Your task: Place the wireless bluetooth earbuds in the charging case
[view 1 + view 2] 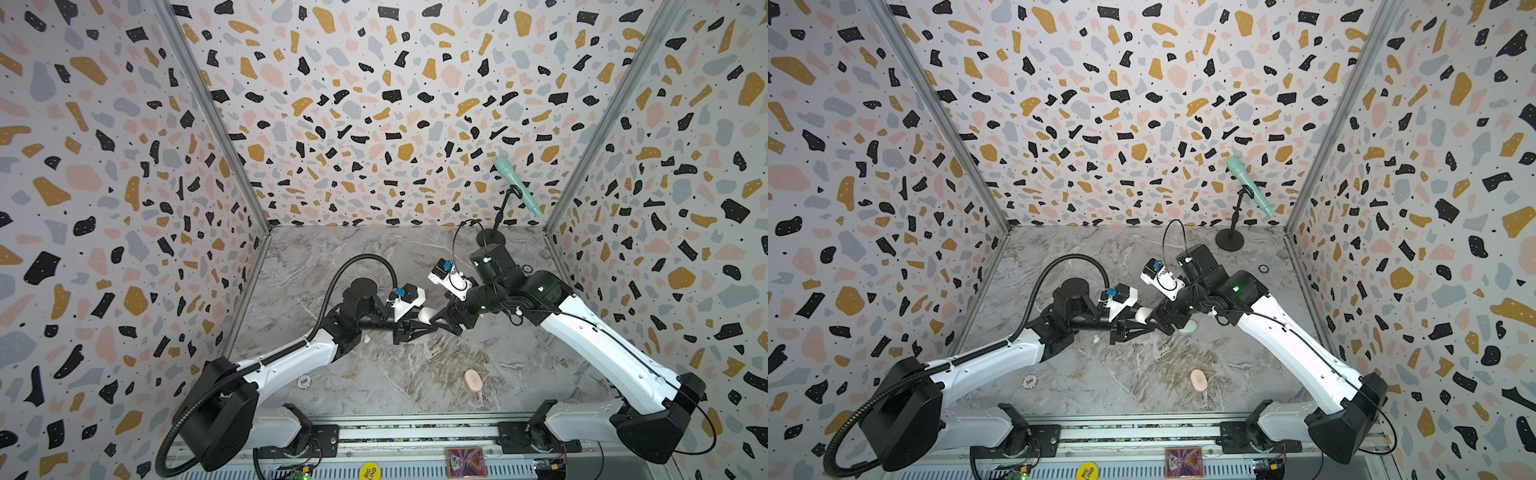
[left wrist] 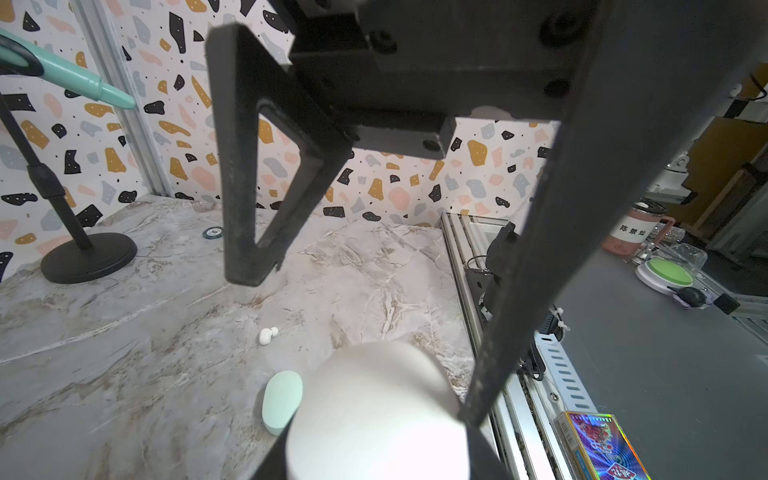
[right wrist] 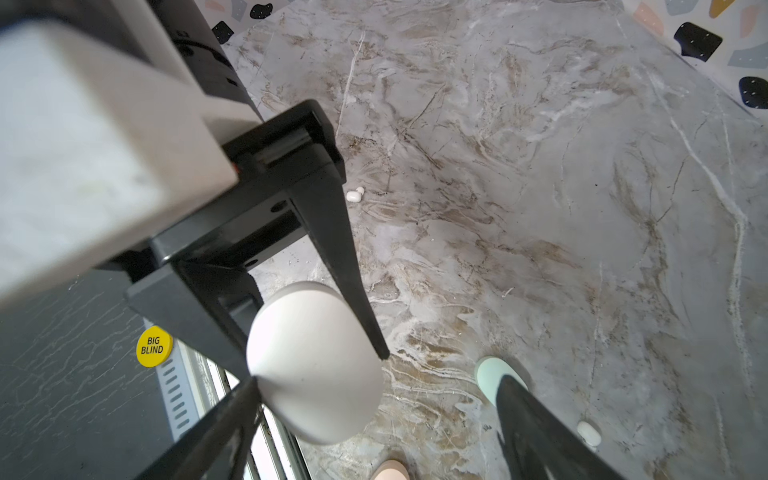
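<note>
White case [image 3: 316,395]: my left pincer [image 3: 320,361] is clamping it; my right pincer [image 3: 376,376] is gaping, jaws flanking it. White earbud [image 3: 354,194] is lying loose on the bench [image 3: 540,208], nearer my left arm

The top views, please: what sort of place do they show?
Probably a robot test booth, not a home: terrazzo-print panels enclose a marble-look tabletop, and an aluminium mounting rail runs along its front.

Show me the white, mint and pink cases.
white case [image 3: 316,365]: right wrist view, middle of its rounded shell.
mint case [image 2: 280,401]: left wrist view, middle of its visible top.
pink case [image 1: 473,380]: in a top view, centre of its top.
</note>
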